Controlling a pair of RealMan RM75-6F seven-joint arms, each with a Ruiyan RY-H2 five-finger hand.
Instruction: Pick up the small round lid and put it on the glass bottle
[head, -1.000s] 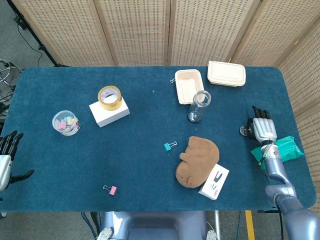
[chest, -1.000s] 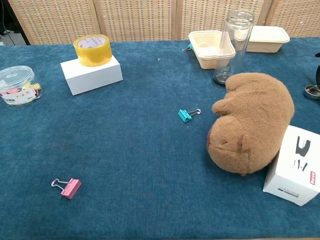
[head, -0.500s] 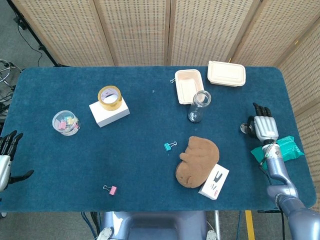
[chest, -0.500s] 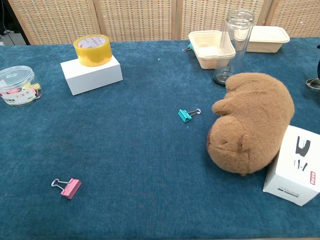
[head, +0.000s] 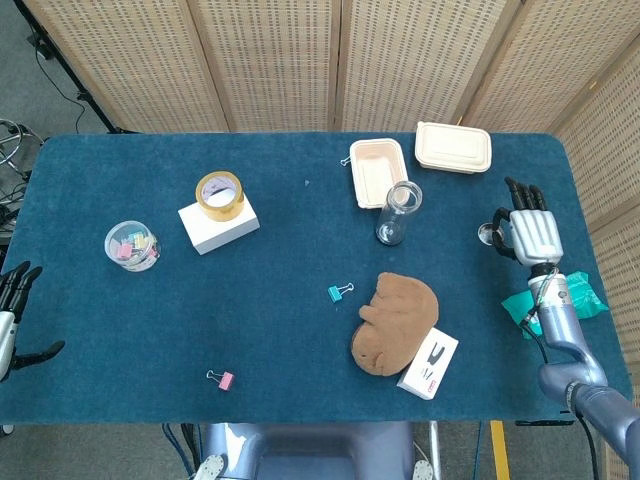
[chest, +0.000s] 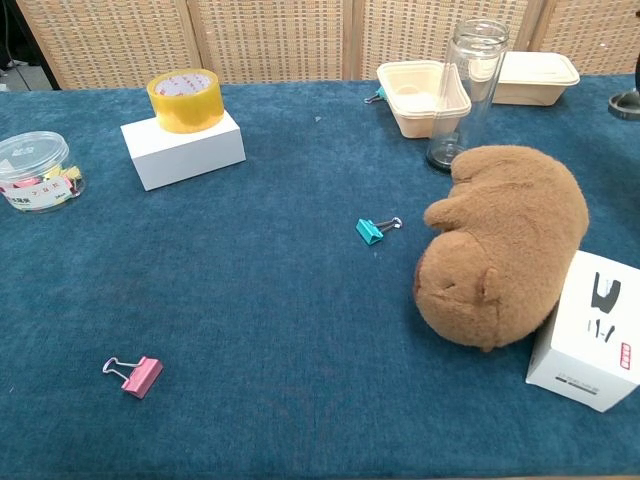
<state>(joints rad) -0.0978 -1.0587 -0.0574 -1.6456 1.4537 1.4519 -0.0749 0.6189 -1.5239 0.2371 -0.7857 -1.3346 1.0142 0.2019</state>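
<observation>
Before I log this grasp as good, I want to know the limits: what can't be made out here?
- Lid: head view, tiny beside the right hand; the grip itself is unclear. Chest view, only a sliver at the right edge.
- Left hand: head view, cut off by the left edge; absent from chest view.
- Bottle base: chest view, partly behind the plush.
- Green packet: head view, partly behind the right arm.

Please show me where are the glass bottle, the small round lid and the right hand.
glass bottle (head: 397, 212): head view, on its clear body.
small round lid (head: 487, 234): head view, on its disc.
right hand (head: 530, 233): head view, on its back.
</observation>
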